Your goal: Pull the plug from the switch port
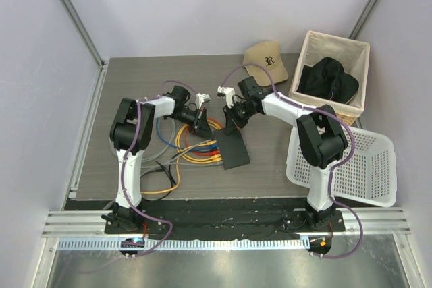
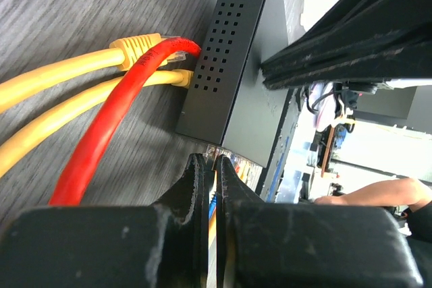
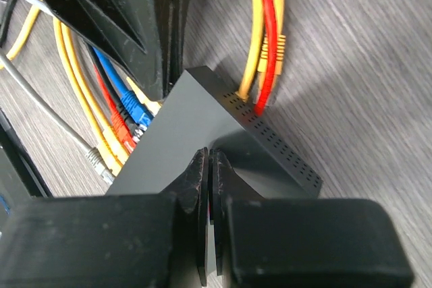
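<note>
The switch (image 1: 233,150), a flat black box, lies mid-table with a row of plugs (image 1: 217,156) in its left face. In the right wrist view a blue plug (image 3: 138,110) and a red plug (image 3: 119,130) sit side by side in the ports. My right gripper (image 3: 210,157) is shut, its tips resting on the switch's top (image 3: 182,133). My left gripper (image 2: 213,165) is shut with nothing visibly between the fingers. It hovers at the switch's corner (image 2: 202,129), close to the blue plug. Yellow cables (image 2: 61,75) and a red cable (image 2: 108,126) meet the vented side.
Loose yellow, orange, blue and grey cables (image 1: 179,143) loop left of the switch. A beige cap (image 1: 267,61) lies at the back. A wicker basket (image 1: 337,40) holds a black garment (image 1: 329,79). A white mesh basket (image 1: 358,166) lies on the right.
</note>
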You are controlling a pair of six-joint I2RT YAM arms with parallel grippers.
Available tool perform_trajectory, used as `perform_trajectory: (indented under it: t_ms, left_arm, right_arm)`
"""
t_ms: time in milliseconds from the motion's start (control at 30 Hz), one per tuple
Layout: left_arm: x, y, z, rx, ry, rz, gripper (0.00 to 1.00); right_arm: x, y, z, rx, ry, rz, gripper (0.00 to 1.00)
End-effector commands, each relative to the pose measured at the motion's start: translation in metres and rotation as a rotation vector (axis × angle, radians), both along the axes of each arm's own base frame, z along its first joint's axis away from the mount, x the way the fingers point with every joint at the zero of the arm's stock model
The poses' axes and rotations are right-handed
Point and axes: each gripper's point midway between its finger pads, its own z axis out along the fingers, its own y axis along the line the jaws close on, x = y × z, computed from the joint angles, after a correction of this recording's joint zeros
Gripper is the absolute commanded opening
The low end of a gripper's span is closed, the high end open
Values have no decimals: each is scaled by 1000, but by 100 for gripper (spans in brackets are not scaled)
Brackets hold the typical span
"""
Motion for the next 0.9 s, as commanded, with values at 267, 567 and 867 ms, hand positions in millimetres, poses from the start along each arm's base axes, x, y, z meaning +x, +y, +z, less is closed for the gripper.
perform_trajectory:
  t_ms: [267, 567, 867]
  left_arm:
    - [11, -2, -8, 77, -24, 26, 0]
    - [-2, 2, -9, 72, -12, 5, 0]
    - [30, 4, 2, 108, -122, -144, 0]
  right_arm:
    - [-43, -35, -66, -241, 28, -49, 1]
    - [-48, -51, -80, -310, 49, -136, 1]
    - [-54, -51, -81, -300, 66, -129, 1]
